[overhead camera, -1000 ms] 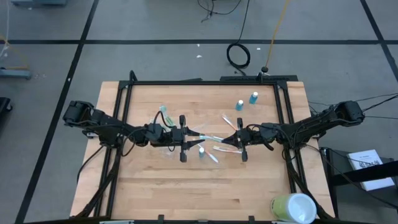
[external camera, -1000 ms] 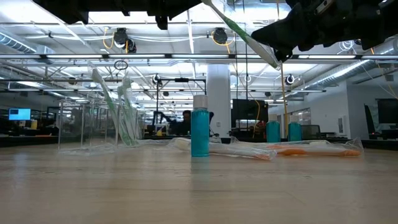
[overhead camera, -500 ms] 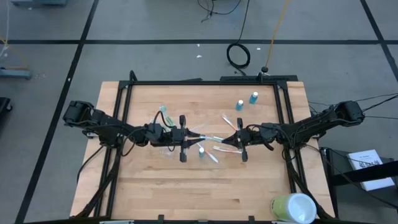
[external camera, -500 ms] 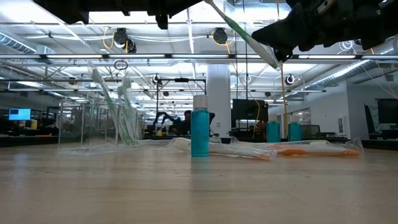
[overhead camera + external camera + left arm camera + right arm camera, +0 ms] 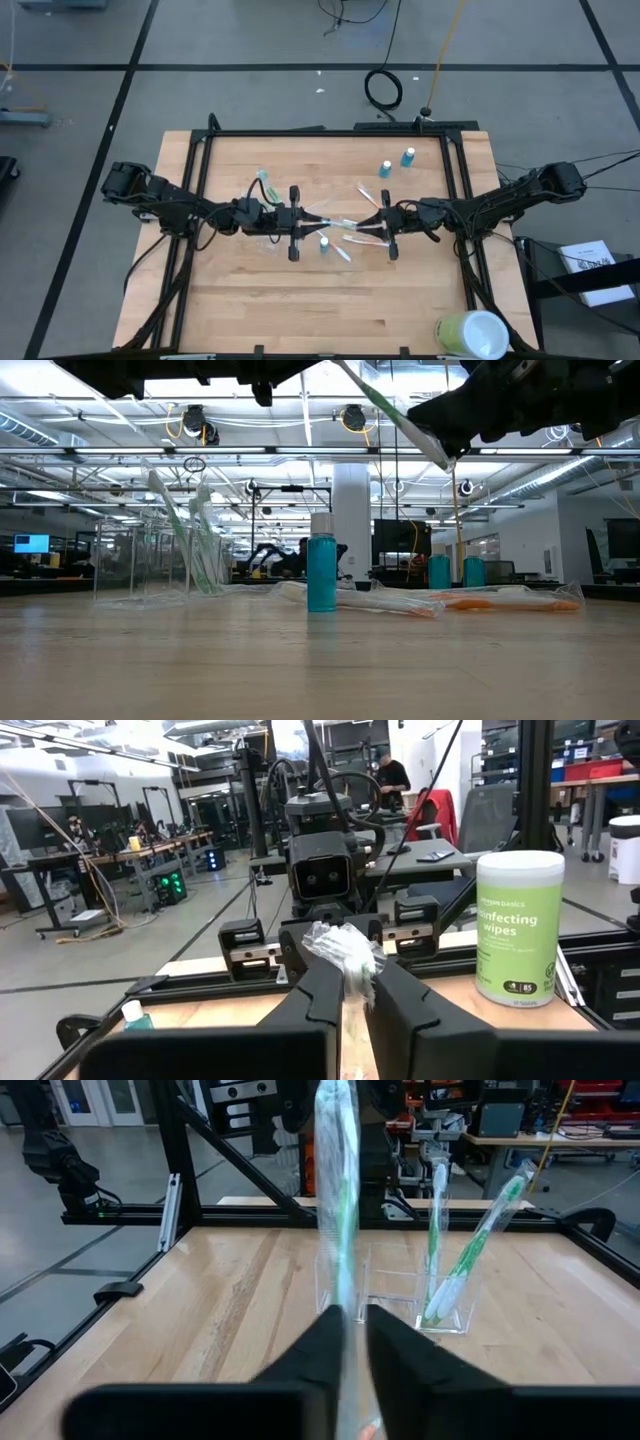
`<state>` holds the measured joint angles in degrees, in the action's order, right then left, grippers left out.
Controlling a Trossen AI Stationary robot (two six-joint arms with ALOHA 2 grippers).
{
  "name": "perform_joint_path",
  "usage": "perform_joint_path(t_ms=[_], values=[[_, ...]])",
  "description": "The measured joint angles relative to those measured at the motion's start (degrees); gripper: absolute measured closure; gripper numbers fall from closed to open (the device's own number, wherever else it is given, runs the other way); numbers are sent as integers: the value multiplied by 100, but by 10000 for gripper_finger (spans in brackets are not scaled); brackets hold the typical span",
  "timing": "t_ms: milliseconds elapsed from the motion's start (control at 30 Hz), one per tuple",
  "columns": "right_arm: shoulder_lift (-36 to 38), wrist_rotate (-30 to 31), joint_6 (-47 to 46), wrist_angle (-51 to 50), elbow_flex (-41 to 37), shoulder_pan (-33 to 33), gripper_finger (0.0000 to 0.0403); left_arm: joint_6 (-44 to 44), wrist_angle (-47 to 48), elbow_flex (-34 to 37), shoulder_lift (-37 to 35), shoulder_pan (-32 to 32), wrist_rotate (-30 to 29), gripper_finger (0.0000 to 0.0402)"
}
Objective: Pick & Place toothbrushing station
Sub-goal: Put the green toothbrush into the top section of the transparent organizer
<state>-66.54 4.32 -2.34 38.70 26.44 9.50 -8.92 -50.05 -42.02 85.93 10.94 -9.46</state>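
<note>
From above, the wooden bench (image 5: 250,290) sits in a black frame on a grey floor with dark lines; a coiled cable (image 5: 383,89) lies beyond it and a large green-and-white wipes canister (image 5: 472,333) stands at the near right corner. The left gripper (image 5: 297,223) and right gripper (image 5: 384,226) meet over mid-bench, a wrapped toothbrush (image 5: 338,222) stretched between them. Two blue tubes (image 5: 396,163) stand towards the far right, a third (image 5: 324,243) just below the brush, and the clear cup (image 5: 267,188) by the left arm.

At bench level, the room behind is an open workshop with ceiling lights and a white pillar (image 5: 352,520). The clear cup (image 5: 140,565) holds green-and-white brushes; the blue tube (image 5: 321,572) stands upright by more wrapped brushes (image 5: 400,600) lying flat. The held brush (image 5: 390,412) slants overhead.

The left wrist view shows narrow fingers (image 5: 315,995) pinching the crinkled wrapper end (image 5: 345,952), with a wipes canister (image 5: 519,928) beside the bench rail.

The right wrist view shows its fingers (image 5: 320,1345) opening around the same brush (image 5: 336,1210) — the cup (image 5: 440,1285) stands beyond.

Against the earlier frames nothing on the bench has shifted — only the left fingers have narrowed and the right ones widened.
</note>
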Motion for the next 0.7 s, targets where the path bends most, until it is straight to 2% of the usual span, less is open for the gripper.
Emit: perform_joint_path(t_ms=[233, 367, 500, 700], values=[[48, 10, 2, -56, -1, -2, 217, -3, 3, 0, 0, 4, 5, 394], [330, 30, -58, -215, -2, -2, 164, 42, 6, 0, 0, 4, 4, 380], [767, 32, -274, -622, -2, -2, 143, 63, 80, 0, -19, 4, -57, 380], [1209, 32, -511, -1294, -2, -2, 142, 108, 419, 0, -209, 0, -411, 396]])
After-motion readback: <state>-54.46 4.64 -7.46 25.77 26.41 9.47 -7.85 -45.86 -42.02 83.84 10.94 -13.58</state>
